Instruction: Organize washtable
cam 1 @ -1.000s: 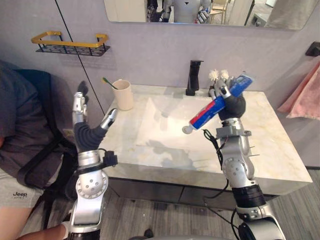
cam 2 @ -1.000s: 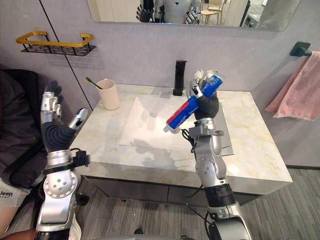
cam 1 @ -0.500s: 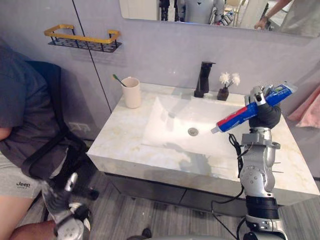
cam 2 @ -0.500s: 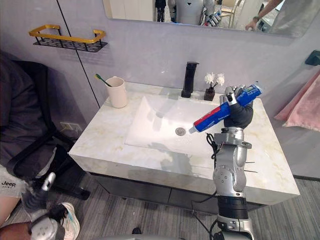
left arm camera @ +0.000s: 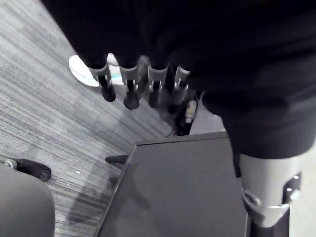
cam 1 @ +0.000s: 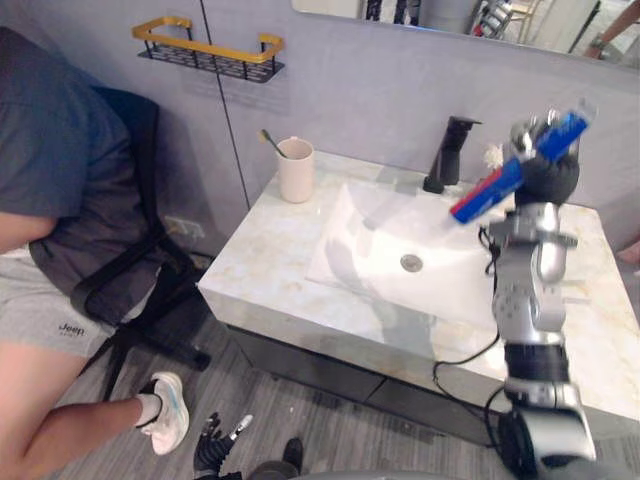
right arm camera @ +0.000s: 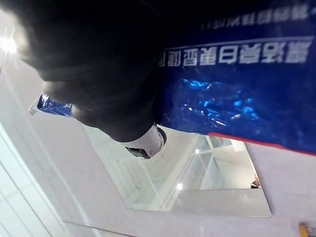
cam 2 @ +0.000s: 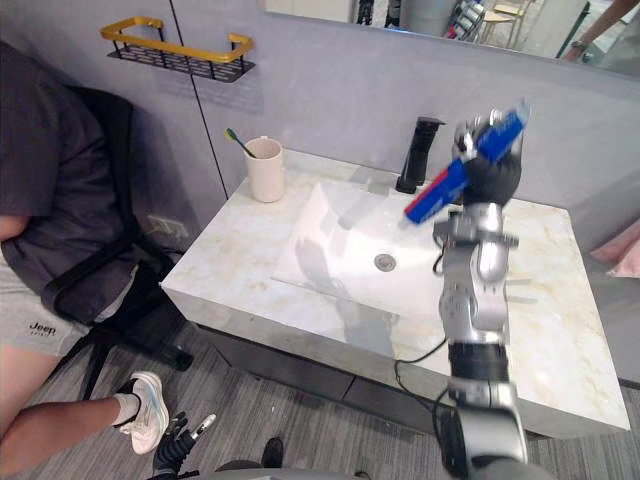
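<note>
Right hand (cam 1: 547, 178) above the sink (cam 1: 372, 232), fingers curled round a blue toothpaste tube (cam 1: 492, 188) — left hand (left arm camera: 129, 87) well below the sink, fingers straight

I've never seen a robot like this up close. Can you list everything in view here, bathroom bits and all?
toothpaste tube: one, blue and red, held up over the sink
cup: one, cream, back left corner of the countertop
toothbrush: one, green-headed, standing in the cup
faucet: one, black, behind the sink
sink: one, white, set in the countertop
countertop: one, pale marble
wall shelf: one, black wire with a yellow rail, on the wall upper left
mirror: one, above the faucet
towel: one, pink, far right
chair: one, black, left of the countertop
person: one, dark shirt, seated in the chair
right hand: fingers curled round the toothpaste tube
left hand: fingers straight, low by the floor
</note>
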You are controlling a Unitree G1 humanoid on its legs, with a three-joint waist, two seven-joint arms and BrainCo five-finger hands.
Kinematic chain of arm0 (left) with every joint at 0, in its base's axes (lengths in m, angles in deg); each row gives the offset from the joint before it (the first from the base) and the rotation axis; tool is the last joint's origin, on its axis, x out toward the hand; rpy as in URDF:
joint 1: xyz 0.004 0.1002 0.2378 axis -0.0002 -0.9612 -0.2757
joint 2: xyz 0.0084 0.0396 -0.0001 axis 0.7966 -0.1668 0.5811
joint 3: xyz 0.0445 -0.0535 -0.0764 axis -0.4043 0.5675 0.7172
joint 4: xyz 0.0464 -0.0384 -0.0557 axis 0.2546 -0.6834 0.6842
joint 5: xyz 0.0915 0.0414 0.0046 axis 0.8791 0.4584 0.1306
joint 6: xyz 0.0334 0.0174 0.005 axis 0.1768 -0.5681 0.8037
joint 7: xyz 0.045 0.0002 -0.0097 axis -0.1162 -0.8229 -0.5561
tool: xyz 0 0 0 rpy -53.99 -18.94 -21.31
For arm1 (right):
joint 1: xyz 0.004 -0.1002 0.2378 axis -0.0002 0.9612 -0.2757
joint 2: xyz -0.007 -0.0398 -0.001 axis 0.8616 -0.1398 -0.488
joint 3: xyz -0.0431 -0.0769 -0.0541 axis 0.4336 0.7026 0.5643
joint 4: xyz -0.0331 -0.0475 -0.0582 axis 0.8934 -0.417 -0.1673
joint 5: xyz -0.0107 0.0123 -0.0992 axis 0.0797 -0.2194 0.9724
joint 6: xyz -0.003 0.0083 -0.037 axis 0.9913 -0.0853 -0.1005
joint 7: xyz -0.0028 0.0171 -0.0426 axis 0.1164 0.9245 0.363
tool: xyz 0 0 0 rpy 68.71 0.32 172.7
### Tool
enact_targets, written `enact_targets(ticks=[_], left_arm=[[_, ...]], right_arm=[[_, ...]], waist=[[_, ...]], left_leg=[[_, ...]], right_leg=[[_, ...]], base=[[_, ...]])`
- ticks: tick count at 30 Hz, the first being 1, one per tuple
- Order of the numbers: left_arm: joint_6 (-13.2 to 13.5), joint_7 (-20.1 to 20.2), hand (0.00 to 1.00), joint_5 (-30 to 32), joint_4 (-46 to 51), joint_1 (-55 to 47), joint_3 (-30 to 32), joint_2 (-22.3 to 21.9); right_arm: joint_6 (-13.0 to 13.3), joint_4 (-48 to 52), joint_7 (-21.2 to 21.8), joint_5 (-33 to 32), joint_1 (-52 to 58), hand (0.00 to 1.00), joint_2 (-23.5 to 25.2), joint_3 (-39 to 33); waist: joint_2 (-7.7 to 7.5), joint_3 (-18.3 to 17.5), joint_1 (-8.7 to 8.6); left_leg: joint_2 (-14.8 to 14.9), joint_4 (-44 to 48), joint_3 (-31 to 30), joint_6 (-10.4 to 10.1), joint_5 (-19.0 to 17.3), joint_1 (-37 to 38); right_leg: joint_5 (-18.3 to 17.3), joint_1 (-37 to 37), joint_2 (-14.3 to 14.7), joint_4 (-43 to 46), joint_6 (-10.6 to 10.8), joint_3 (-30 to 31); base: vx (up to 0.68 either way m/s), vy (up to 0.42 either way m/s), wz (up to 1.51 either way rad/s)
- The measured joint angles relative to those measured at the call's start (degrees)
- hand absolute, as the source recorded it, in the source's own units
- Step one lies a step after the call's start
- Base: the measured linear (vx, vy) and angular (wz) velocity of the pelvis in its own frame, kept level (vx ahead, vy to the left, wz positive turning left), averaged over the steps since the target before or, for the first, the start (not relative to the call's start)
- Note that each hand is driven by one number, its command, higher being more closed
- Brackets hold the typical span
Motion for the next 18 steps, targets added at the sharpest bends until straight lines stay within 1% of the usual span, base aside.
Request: enact_targets(ticks=[1,2,4,5,7,8,10,12,15,18], left_arm=[[0.0,0.0,0.00,0.0,-0.1,0.1,-0.1,0.2],[0.0,0.0,0.00,0.0,-0.9,0.9,-0.3,0.7],[0.0,0.0,0.00,0.0,-1.4,1.1,-0.4,1.0],[0.0,0.0,0.00,0.0,-1.5,1.1,-0.4,1.0],[0.0,-0.1,0.00,0.0,-1.5,1.4,-0.8,1.5],[0.0,-0.1,0.00,0.0,-1.6,1.6,-0.9,1.6],[0.1,-0.1,0.00,0.0,-1.7,2.8,-1.6,1.7],[0.2,-0.2,0.00,0.0,-1.7,3.5,-2.4,2.2],[1.1,-0.2,0.00,0.0,-2.3,4.6,-3.2,2.7],[1.2,-0.3,0.00,0.0,-3.8,5.8,-4.4,3.3]], right_arm=[[0.1,-0.8,-0.7,0.7,-1.7,1.00,-0.4,0.0],[0.4,-3.3,-2.2,1.6,-6.0,1.00,-1.6,0.6],[0.5,-6.4,-3.6,3.2,-10.9,1.00,-2.8,1.9],[0.5,-7.0,-4.1,3.4,-12.3,1.00,-3.0,2.2],[0.8,-9.2,-6.6,5.6,-17.9,1.00,-3.1,2.2],[0.8,-10.1,-7.3,6.1,-19.3,1.00,-3.1,2.2],[1.0,-13.3,-10.5,8.5,-23.5,1.00,-3.7,2.2],[0.9,-14.4,-12.4,10.4,-25.7,1.00,-3.7,2.2],[0.9,-17.5,-15.6,13.9,-30.1,1.00,-4.9,2.9],[0.7,-19.0,-17.1,15.8,-31.9,1.00,-5.7,4.6]], waist=[[-0.03,0.2,0.08],[-0.09,0.8,0.85],[-0.15,1.3,1.82],[-0.17,1.7,2.01],[-0.28,3.0,3.53],[-0.27,3.3,3.93],[-0.25,4.1,5.07],[-0.27,5.1,6.12],[-0.05,6.8,6.33],[0.05,7.8,7.66]], left_leg=[[0.0,0.0,-0.6,-0.1,0.1,-0.4],[0.0,0.0,-1.2,-0.3,0.3,-1.3],[0.0,0.0,-2.1,-0.4,0.6,-2.4],[0.0,0.0,-2.2,-0.3,0.8,-2.6],[-0.1,0.1,-3.2,-0.3,1.2,-3.9],[-0.1,0.1,-3.6,-0.3,1.4,-4.3],[-0.4,0.1,-5.1,-0.4,2.1,-5.9],[-0.5,0.1,-5.9,-0.5,2.4,-6.7],[-0.8,0.1,-8.5,-0.7,3.0,-8.4],[-0.8,0.1,-8.8,-0.8,3.0,-9.0]], right_leg=[[0.0,-0.1,0.0,-0.1,0.0,-0.5],[0.1,-0.4,0.2,-0.3,-0.1,-1.5],[0.1,-1.0,0.3,-0.5,-0.2,-2.2],[0.1,-1.0,0.3,-0.5,-0.2,-2.6],[0.1,-1.7,0.3,-0.7,-0.1,-3.7],[0.1,-2.0,0.4,-0.7,-0.2,-4.0],[0.1,-2.7,0.4,-0.8,-0.1,-5.7],[0.1,-3.0,0.5,-1.0,-0.1,-6.8],[0.1,-3.1,0.7,-1.7,-0.1,-9.4],[0.1,-3.3,0.9,-2.0,-0.1,-9.9]], base=[[-0.04,-0.038,0.38],[-0.04,-0.023,0.31],[-0.02,-0.016,0.24],[-0.01,-0.013,0.25],[-0.01,-0.010,0.25],[-0.01,-0.010,0.27],[0.00,-0.010,0.35],[0.01,-0.013,0.35],[0.00,-0.016,0.40],[0.00,-0.007,0.14]])
